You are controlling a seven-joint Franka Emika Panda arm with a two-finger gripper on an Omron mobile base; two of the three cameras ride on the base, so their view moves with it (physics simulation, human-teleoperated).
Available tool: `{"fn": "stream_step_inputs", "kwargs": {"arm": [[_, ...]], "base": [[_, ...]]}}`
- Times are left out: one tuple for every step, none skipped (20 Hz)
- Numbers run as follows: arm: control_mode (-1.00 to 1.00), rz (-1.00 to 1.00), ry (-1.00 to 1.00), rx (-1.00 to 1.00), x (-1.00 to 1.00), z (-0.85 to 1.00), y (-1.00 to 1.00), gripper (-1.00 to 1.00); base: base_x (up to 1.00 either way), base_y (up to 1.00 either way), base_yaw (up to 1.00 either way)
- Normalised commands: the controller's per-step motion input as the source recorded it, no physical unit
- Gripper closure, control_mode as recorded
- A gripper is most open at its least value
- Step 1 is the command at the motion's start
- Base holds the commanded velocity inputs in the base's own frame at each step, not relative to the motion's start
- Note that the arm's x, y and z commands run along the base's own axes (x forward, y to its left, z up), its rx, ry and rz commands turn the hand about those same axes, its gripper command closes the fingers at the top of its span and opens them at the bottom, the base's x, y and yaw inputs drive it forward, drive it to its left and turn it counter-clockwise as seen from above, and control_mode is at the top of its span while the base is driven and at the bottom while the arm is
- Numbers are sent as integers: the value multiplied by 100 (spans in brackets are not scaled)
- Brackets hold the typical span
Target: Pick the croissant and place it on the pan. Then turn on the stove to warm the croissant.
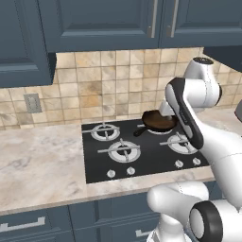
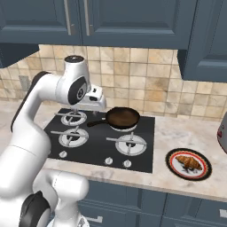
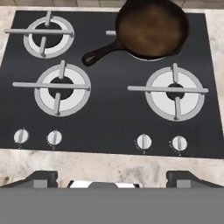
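Left base view: arm rises from lower right, upper link leans up and back toward the tiled wall, elbow joint high near the wall cabinets. The forearm comes forward and down over the right rear of the stove. The wrist covers part of the pan, which sits on the right rear burner with its handle pointing left. The claw itself cannot be made out here. Four knobs run along the stove's front edge.

Right base view: arm rises from lower left, shoulder link sweeping up to a joint above the left edge of the stove. The white hand juts out level to the right, above the left rear burner and just left of the pan. The pan's handle points left toward the hand; nothing lies in the pan. The croissant lies on a round red-rimmed plate on the counter, right of the stove and well apart from the pan.

Hand view: camera looks straight down on the stove. The claw is spread wide, its two dark tips at the bottom edge far apart, nothing between them, above the counter strip in front of the knobs. The pan is at top right, handle toward lower left.
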Motion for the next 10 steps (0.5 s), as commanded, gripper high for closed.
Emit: {"fn": "stream_step_inputs", "kwargs": {"arm": [[-100, 0, 0, 0, -24, -19, -18, -100], [-100, 0, 0, 0, -24, -20, -19, -100], [-100, 0, 0, 0, -25, -23, -21, -100], [-100, 0, 0, 0, -24, -23, -21, -100], [-100, 0, 0, 0, -20, -21, -22, -100], [-100, 0, 0, 0, -18, -21, -23, -100], [-100, 0, 0, 0, -16, -19, -23, -100], [-100, 0, 0, 0, -16, -18, -23, -100], [-100, 0, 0, 0, -15, -16, -26, -100], [-100, 0, 0, 0, -14, -16, -26, -100]], "base": [[0, 0, 0], [0, 0, 0], [0, 0, 0], [0, 0, 0], [0, 0, 0], [0, 0, 0], [0, 0, 0], [0, 0, 0], [0, 0, 0], [0, 0, 0]]}}
